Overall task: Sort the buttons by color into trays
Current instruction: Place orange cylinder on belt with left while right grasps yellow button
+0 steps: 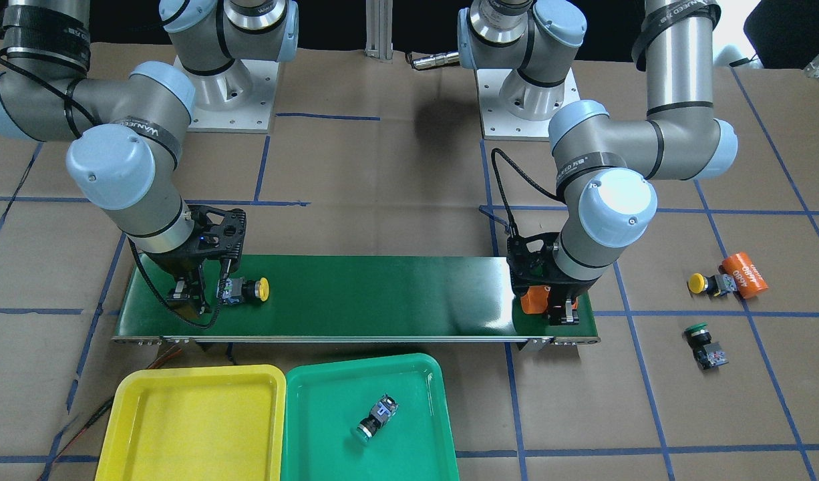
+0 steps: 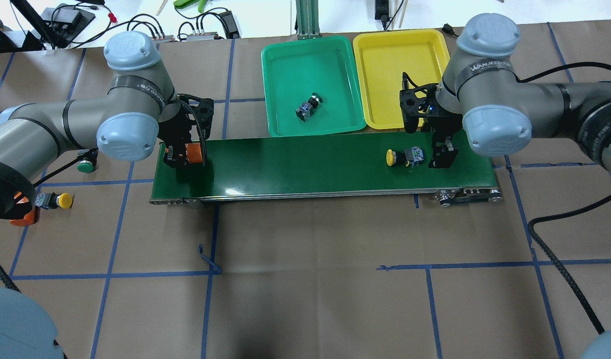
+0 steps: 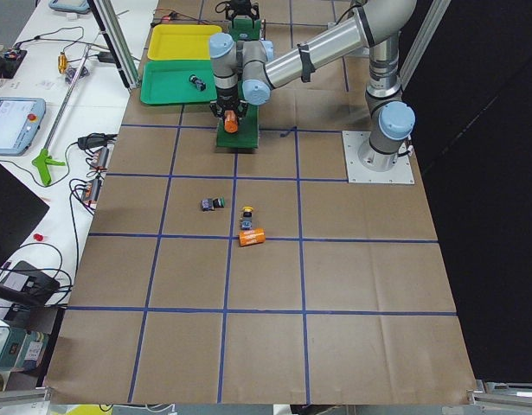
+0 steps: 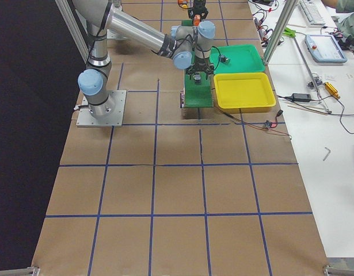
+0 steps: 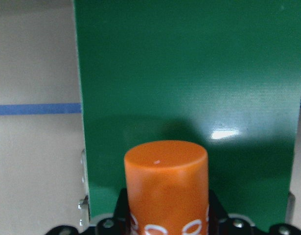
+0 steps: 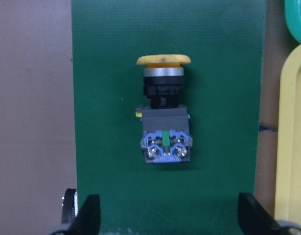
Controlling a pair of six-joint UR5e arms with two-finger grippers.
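Conveyor belt [image 2: 310, 164], right of frame: yellow button [image 2: 404, 157] lies lengthwise just ahead of my right gripper [image 2: 443, 158], jaws apart; left gripper [image 2: 185, 155] clamps orange cylinder [image 2: 195, 153].

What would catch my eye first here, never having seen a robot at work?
Likely the long dark-green conveyor belt across the table's middle, with an arm at each end: the left gripper clasps an orange cylinder, while the right gripper hangs open over a yellow button lying on the belt. Beside the belt sit a green tray, holding one green button, and a bright yellow tray.
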